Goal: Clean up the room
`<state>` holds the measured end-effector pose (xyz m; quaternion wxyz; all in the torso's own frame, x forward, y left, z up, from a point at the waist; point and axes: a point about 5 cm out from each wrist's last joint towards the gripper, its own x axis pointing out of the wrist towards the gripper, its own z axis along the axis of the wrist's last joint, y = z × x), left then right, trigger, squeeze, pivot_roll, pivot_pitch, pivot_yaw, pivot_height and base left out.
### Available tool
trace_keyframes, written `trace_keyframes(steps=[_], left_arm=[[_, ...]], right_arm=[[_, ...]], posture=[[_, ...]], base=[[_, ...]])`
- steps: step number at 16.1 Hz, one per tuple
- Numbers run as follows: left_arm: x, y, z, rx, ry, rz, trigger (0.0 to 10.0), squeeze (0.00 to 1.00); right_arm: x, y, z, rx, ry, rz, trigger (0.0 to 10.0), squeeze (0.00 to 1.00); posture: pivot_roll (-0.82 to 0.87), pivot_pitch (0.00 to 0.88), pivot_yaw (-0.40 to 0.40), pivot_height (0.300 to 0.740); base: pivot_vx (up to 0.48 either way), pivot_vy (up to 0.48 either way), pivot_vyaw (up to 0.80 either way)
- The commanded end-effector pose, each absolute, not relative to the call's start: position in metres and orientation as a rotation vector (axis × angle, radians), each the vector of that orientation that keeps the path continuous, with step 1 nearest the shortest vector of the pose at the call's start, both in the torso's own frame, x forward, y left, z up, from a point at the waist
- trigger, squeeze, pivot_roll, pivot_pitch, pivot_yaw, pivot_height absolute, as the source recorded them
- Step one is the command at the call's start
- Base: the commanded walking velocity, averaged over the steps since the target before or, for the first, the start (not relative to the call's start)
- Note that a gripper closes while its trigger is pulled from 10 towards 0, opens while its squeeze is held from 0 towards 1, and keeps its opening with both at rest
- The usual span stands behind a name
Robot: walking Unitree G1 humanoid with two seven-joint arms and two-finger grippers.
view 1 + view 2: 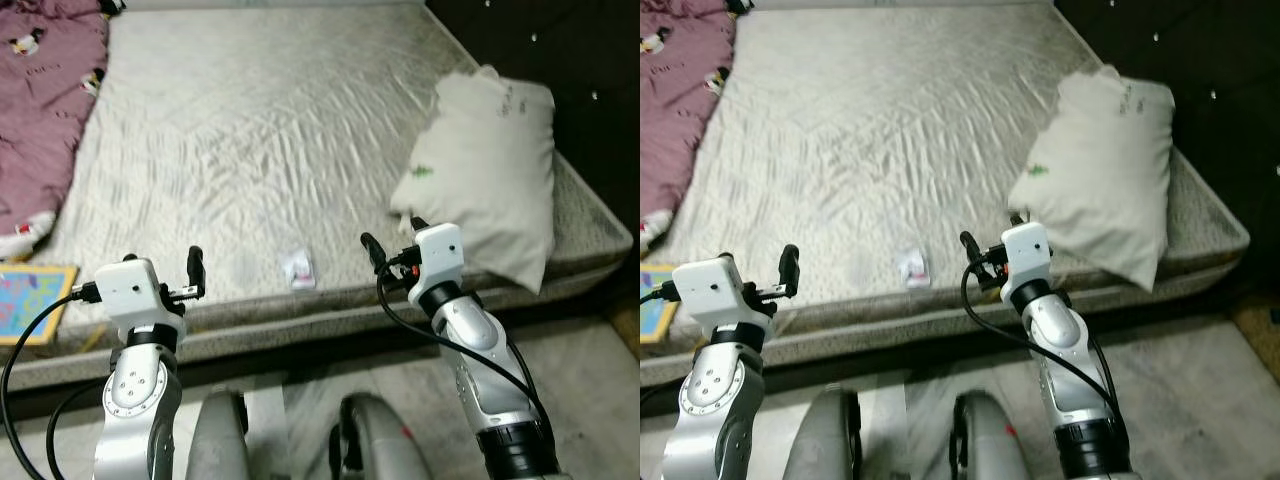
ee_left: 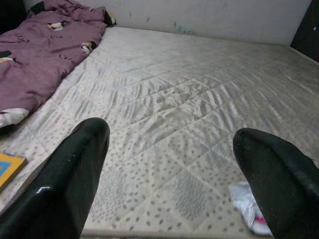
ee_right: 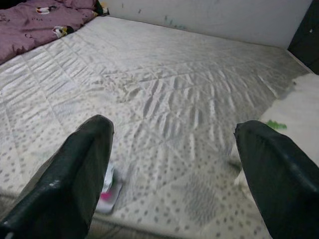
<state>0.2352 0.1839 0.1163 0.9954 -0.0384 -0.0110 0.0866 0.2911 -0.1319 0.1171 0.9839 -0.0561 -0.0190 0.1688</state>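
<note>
A small crumpled white and pink wrapper (image 1: 298,268) lies on the bare quilted mattress (image 1: 260,130), close to its front edge. My left gripper (image 1: 160,262) hovers at that edge, left of the wrapper, open with nothing between its fingers. In the left wrist view the wrapper (image 2: 249,209) sits by one finger (image 2: 75,174). My right gripper (image 1: 393,235) is open and empty just right of the wrapper, close to a white pillow (image 1: 490,170). In the right wrist view the wrapper (image 3: 110,191) lies next to one finger (image 3: 75,169).
The white pillow rests on the mattress's right side, overhanging the front edge. A purple blanket (image 1: 40,100) is bunched at the far left. A colourful book (image 1: 30,300) lies at the left front corner. Dark furniture (image 1: 560,50) stands to the right.
</note>
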Motion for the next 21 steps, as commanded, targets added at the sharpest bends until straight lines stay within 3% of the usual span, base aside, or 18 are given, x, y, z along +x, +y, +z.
trace_keyframes(steps=[1, 10, 17, 21], left_arm=[[0.2341, 0.1855, 0.1163, -0.069, -0.019, 0.192, 10.0, 0.00], [0.2316, 0.1907, 0.1138, -0.067, -0.004, 0.231, 10.0, 0.00], [0.2318, 0.1928, 0.1129, -0.068, 0.001, 0.253, 10.0, 0.00], [0.2315, 0.1952, 0.1123, -0.084, 0.005, 0.271, 10.0, 0.00]], right_arm=[[0.2907, -0.1318, 0.1167, -0.120, -0.037, 0.350, 10.0, 0.00], [0.2906, -0.1278, 0.1128, -0.129, -0.019, 0.397, 10.0, 0.00], [0.2909, -0.1263, 0.1105, -0.134, -0.012, 0.411, 10.0, 0.00], [0.2916, -0.1256, 0.1098, -0.135, -0.003, 0.422, 10.0, 0.00]], posture=[[0.04, 0.145, -0.044, 0.620], [0.04, 0.137, -0.051, 0.620], [0.04, 0.135, -0.052, 0.550], [0.04, 0.144, -0.052, 0.545]], base=[[0.000, 0.000, 0.00], [0.000, 0.000, 0.00], [0.000, 0.000, 0.00], [0.000, 0.000, 0.00]])
